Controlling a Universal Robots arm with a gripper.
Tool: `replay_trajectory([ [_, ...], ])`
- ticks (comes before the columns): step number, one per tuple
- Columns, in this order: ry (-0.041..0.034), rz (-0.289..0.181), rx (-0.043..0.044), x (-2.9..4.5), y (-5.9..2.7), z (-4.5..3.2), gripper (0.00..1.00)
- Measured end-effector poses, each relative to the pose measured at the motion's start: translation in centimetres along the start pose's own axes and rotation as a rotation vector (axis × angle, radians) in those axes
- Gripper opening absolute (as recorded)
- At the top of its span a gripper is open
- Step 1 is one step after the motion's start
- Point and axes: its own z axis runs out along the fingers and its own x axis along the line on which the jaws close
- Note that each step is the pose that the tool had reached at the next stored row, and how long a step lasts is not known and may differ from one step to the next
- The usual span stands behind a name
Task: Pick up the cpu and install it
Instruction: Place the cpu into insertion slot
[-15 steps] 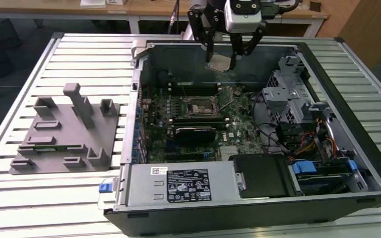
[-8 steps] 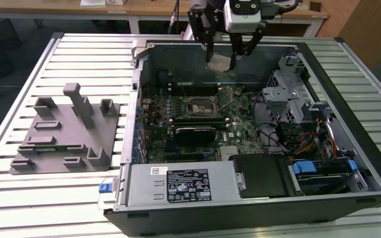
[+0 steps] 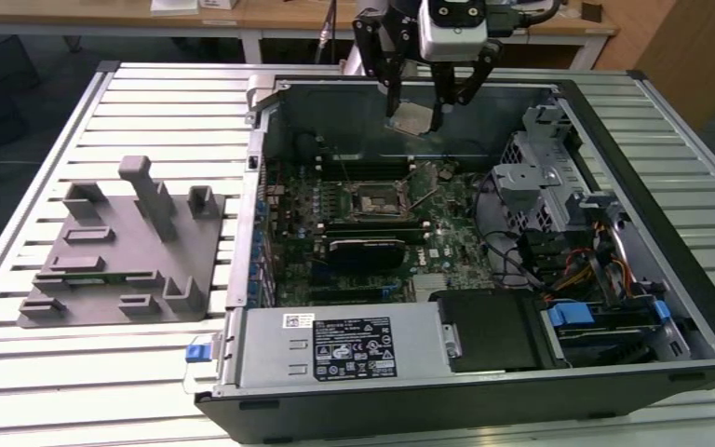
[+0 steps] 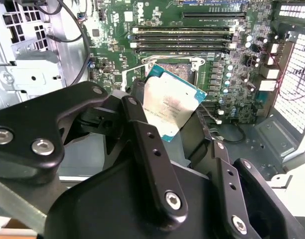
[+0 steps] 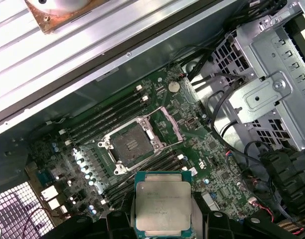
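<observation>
1. Closest to where I stand, the open case (image 3: 482, 410) lies flat on a slatted table (image 3: 34, 372), with the power supply (image 3: 332, 349) at its near end.
2. On the exterior view's left, beside the case, a grey tray (image 3: 115, 251) with upright posts sits on the slats.
3. Further in, the motherboard (image 3: 445, 242) covers the case floor, and a drive cage (image 3: 538, 177) stands to the exterior view's right of it.
4. The socket (image 3: 374, 198) sits about mid-board. In the first wrist view its dark square (image 5: 130, 144) is uncovered inside a metal frame.
5. Past the socket, over the far end of the case, the gripper (image 3: 423, 110) hangs down with its fingers (image 4: 137, 114) clamped on two opposite edges of the cpu (image 3: 413, 118).
6. The cpu is up in the air, silver top showing in both wrist views (image 4: 170, 104) (image 5: 163, 206), tilted and clear of the socket.
7. Beyond the table stands a wooden desk (image 3: 283, 19).
</observation>
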Motion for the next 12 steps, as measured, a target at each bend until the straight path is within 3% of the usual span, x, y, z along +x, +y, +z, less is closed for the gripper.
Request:
replay_trajectory([
  [4,-0.0007,0.019,0.0007,0.00,0.00,0.01,0.53],
  [9,-0.0038,0.105,0.0040,0.00,0.00,0.05,0.53],
  [12,-0.0061,0.131,0.0070,0.04,0.06,0.07,0.53],
])
